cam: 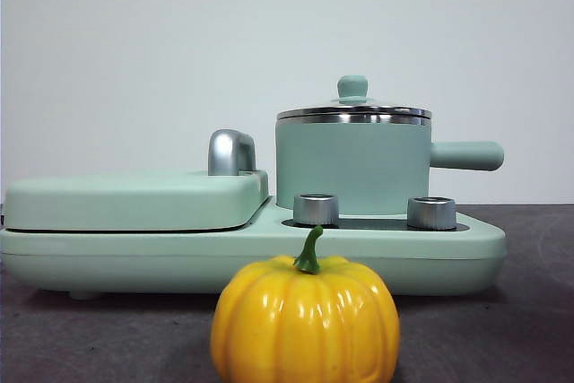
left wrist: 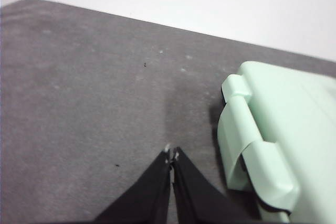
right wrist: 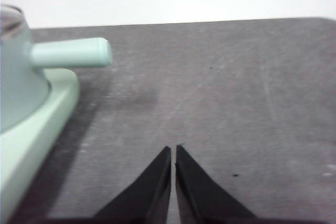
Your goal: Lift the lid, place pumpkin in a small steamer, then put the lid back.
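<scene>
The yellow-orange pumpkin (cam: pixel 305 320) with a green stem stands on the dark table at the front, in front of the cooker. The small steamer (cam: pixel 352 166), a mint-green pot with a side handle (cam: pixel 466 155), sits on the cooker's right half. The lid (cam: pixel 353 111) with its mint-green knob rests on the pot. Neither gripper shows in the front view. My left gripper (left wrist: pixel 171 156) is shut and empty over bare table beside the cooker's left end. My right gripper (right wrist: pixel 172 150) is shut and empty over bare table to the right of the pot handle (right wrist: pixel 71 53).
The mint-green cooker base (cam: pixel 134 244) carries a wide flat griddle cover (cam: pixel 134 199) on its left with a steel hinge handle (cam: pixel 231 152). Two steel dials (cam: pixel 316 209) stand in front of the pot. A white wall with sockets is behind.
</scene>
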{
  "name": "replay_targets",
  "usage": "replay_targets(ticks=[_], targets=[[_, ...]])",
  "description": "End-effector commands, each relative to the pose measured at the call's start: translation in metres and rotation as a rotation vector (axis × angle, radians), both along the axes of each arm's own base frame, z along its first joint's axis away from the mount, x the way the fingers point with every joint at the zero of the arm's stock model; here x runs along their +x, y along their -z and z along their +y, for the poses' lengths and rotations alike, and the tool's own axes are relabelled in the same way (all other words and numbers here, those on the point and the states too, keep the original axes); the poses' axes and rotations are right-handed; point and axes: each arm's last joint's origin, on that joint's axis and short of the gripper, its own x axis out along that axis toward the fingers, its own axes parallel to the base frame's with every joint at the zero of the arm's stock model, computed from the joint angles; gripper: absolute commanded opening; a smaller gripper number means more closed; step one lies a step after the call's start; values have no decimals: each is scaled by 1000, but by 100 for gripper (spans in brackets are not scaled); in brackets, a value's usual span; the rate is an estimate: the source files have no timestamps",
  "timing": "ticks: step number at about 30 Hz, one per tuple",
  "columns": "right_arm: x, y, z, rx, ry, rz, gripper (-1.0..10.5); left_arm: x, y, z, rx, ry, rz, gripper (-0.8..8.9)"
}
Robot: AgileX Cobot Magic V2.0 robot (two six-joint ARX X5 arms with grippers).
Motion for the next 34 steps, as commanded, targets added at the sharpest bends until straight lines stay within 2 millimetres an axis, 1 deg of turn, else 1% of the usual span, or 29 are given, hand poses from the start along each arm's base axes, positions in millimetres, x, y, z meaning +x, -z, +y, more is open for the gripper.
replay_targets(ticks=[1, 4, 6, 11, 14, 19, 24, 30, 34], targets=[[0, -1, 2, 121, -40, 0, 14, 1, 6, -2, -115, 34, 24, 9], [-2, -8, 4, 190, -101, -6, 13, 1, 2, -5, -154, 126, 4, 10], [-3, -15, 4, 227, -108, -17, 13, 0, -3, -6, -189, 162, -4, 10], [-12, -45, 5, 276, -108, -45, 13, -4, -21, -9, -256, 201, -35, 9], [-21, -68, 5, 278, -119, -59, 13, -7, -38, -11, -262, 250, -58, 10], [-34, -106, 8, 284, -199, -58, 13, -13, -67, -14, -268, 351, -47, 10], [-40, -142, 11, 286, -316, 3, 13, -16, -100, -17, -270, 466, -15, 10], [-37, -174, 15, 269, -461, 103, 14, -16, -138, -21, -262, 610, 9, 10], [-33, -188, 17, 269, -558, 152, 14, -14, -158, -23, -266, 684, 23, 10]])
